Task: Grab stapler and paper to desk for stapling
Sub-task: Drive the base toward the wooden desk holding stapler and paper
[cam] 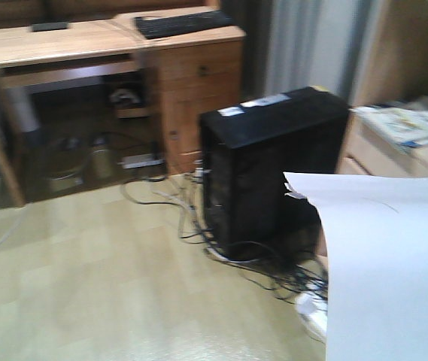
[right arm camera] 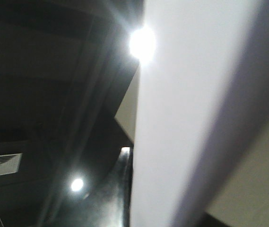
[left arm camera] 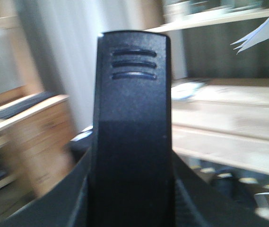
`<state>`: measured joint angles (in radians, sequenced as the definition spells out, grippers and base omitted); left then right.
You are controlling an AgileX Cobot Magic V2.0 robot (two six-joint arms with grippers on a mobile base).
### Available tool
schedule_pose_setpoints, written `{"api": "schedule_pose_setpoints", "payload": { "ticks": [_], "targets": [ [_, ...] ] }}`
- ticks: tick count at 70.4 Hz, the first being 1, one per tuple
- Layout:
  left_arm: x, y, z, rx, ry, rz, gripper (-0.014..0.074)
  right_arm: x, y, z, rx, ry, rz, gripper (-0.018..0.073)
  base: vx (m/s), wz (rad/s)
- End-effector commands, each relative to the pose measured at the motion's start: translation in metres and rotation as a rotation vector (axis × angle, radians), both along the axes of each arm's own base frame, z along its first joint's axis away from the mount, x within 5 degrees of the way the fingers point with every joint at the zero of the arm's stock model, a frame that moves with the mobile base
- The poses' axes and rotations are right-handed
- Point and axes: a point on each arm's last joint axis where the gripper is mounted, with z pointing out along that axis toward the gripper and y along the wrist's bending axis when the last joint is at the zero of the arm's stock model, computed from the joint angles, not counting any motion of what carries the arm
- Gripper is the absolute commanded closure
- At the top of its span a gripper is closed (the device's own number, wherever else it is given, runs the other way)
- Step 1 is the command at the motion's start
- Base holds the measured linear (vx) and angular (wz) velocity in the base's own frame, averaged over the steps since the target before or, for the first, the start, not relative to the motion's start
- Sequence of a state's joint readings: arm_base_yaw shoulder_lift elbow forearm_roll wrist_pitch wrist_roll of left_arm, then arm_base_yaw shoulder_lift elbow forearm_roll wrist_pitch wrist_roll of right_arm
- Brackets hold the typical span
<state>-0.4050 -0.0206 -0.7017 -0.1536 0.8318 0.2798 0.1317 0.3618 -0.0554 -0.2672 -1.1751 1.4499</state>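
Floor (cam: 108, 286) is pale and takes up most of the front view, which is blurred. The desk (cam: 71, 41) is at top left, well apart from both task things: light wood top, drawers on its right side, black keyboard (cam: 183, 22) on top.

The paper (cam: 394, 271) is up in the air at lower right of the front view, a big white sheet curving over and not on the desk. In the right wrist view it runs edge-on close to the lens and covers the middle of the frame, with ceiling lights (right arm camera: 142, 42) behind. The right gripper's fingers are hidden, so cannot tell if it is clenched on the sheet.

A black computer tower (cam: 274, 165) stands on the floor just left of the paper, with cables (cam: 236, 263) tangled at its base. Light wood shelf unit (left arm camera: 219, 137) is to the right.

The stapler (left arm camera: 132, 118), black with ribbed top end, stands upright and fills the centre of the left wrist view. The left gripper (left arm camera: 132, 198) is clamped on its lower part, with dark fingers (left arm camera: 68, 203) on either side.
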Motion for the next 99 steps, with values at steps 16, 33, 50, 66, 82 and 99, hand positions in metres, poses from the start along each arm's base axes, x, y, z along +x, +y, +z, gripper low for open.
{"api": "schedule_pose_setpoints", "payload": {
  "ticks": [16,33,50,66,82,99],
  "targets": [
    [0.0004,0.0002,0.0157,-0.067,-0.093,0.0,0.0603,-0.0018,-0.0005,0.0085,0.009,-0.052,-0.002,0.0561,0.01,0.55],
    [0.0004,0.0002,0.0157,-0.067,-0.093,0.0,0.0603,-0.0018,-0.0005,0.0085,0.009,-0.052,-0.002,0.0561,0.06,0.36],
    [0.0004,0.0002,0.0157,-0.067,-0.093,0.0,0.0603,-0.0018,-0.0005,0.0085,0.009,-0.052,-0.002,0.0561,0.1,0.24],
    [0.0004,0.0002,0.0157,-0.067,-0.093,0.0,0.0603,-0.0018,-0.0005,0.0085,0.009,-0.052,-0.002,0.0561,0.13,0.15],
    [0.0004,0.0002,0.0157,-0.067,-0.093,0.0,0.0603,-0.0018,-0.0005,0.0085,0.009,-0.052,-0.002,0.0561,0.17,0.09],
    [0.0004,0.0002,0.0157,-0.067,-0.093,0.0,0.0603,-0.0018,-0.0005,0.0085,0.009,-0.052,-0.002,0.0561,0.22,0.03]
  ]
}}
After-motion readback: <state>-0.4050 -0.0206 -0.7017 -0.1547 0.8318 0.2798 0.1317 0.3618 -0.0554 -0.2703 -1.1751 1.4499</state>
